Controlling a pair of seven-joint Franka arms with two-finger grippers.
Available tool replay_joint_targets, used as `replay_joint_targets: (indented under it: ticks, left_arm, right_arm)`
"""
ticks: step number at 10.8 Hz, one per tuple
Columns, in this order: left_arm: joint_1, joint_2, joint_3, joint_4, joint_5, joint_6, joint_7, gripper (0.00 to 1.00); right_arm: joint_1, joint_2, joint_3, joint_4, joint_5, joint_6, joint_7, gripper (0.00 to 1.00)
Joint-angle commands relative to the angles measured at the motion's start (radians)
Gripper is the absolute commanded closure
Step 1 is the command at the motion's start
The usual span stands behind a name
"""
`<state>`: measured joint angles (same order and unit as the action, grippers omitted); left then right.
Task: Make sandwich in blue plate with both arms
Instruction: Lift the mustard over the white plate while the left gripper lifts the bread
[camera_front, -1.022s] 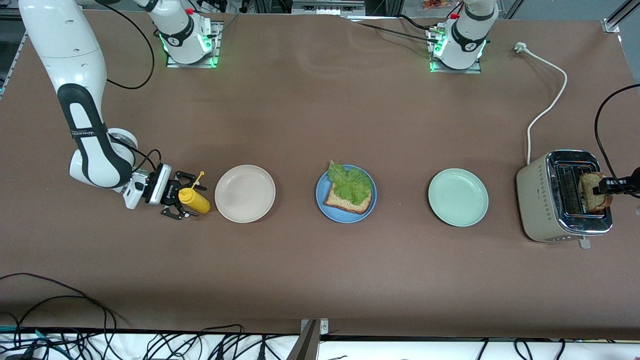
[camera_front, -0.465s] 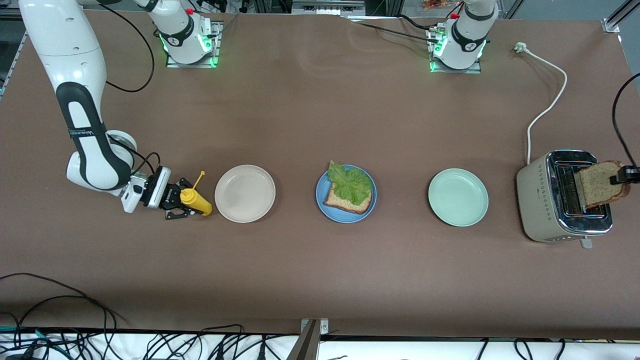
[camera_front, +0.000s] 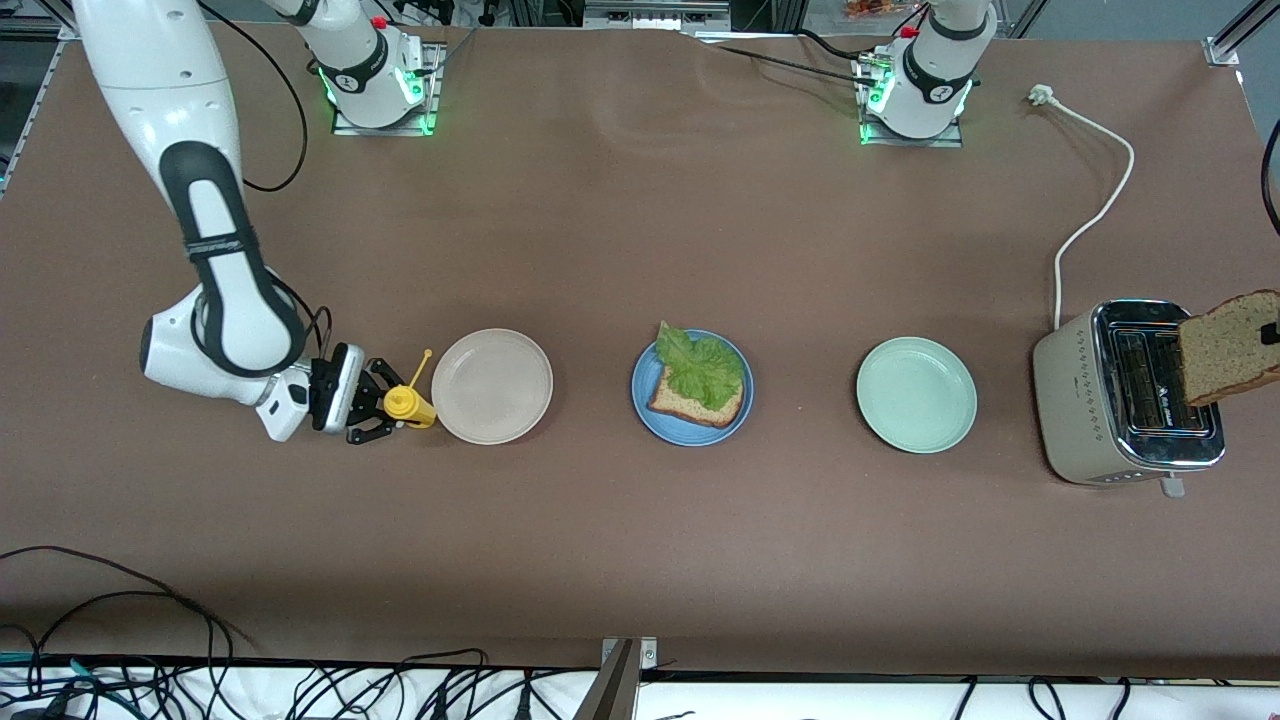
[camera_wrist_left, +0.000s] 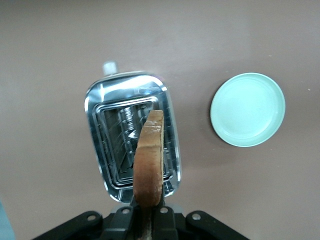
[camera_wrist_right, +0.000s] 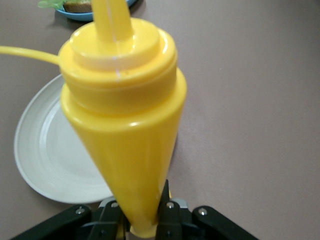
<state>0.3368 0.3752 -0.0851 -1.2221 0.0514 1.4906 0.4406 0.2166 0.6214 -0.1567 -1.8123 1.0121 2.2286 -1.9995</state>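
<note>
Two pincers were engaged. Left pincer (camera_wrist_left: 142, 220): clamped on one edge of a toast slice (camera_front: 1228, 345), held upright over the toaster (camera_front: 1085, 400) slots at the left arm's end of the tabletop (camera_front: 640, 220). Right pincer (camera_front: 375, 405): closed round the base of a yellow squeeze bottle (camera_front: 410, 403), just beside the beige plate (camera_front: 492, 386). Blue plate (camera_front: 650, 415): mid-tabletop, carrying one slice (camera_front: 685, 403) under a lettuce leaf (camera_front: 702, 368); mint plate (camera_front: 916, 394) between it and the toaster. Handling advice: the slice probably needs lifting fully clear of the slots before travel, then laying flat and square on the lettuce.
</note>
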Motion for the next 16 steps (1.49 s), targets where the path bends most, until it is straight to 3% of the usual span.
replay_joint_targets:
  ticks: [1, 3, 6, 9, 12, 16]
  left_arm:
    - [-0.068, -0.019, 0.007, 0.006, 0.044, -0.019, 0.001, 1.0]
    - [-0.076, -0.021, -0.005, 0.004, 0.039, -0.021, 0.0, 1.0]
    - [-0.081, -0.022, -0.007, 0.006, 0.036, -0.021, 0.0, 1.0]
    - [-0.081, -0.022, -0.005, 0.006, 0.041, -0.026, 0.0, 1.0]
    - [-0.081, -0.022, -0.004, 0.006, 0.038, -0.026, 0.0, 1.0]
    - [-0.079, -0.022, -0.004, 0.006, 0.036, -0.027, 0.0, 1.0]
  right_arm:
    - [0.153, -0.063, -0.078, 0.033, -0.279, 0.0, 0.401, 1.0]
    - [0.301, -0.074, -0.153, 0.066, -0.47, -0.009, 0.697, 1.0]
    - [0.406, -0.074, -0.165, 0.109, -0.588, -0.05, 0.963, 1.0]
    - [0.576, -0.06, -0.236, 0.194, -0.771, -0.145, 1.233, 1.0]
    - [0.706, -0.019, -0.267, 0.286, -0.961, -0.278, 1.41, 1.0]
    - [0.88, 0.125, -0.362, 0.427, -1.029, -0.41, 1.559, 1.0]
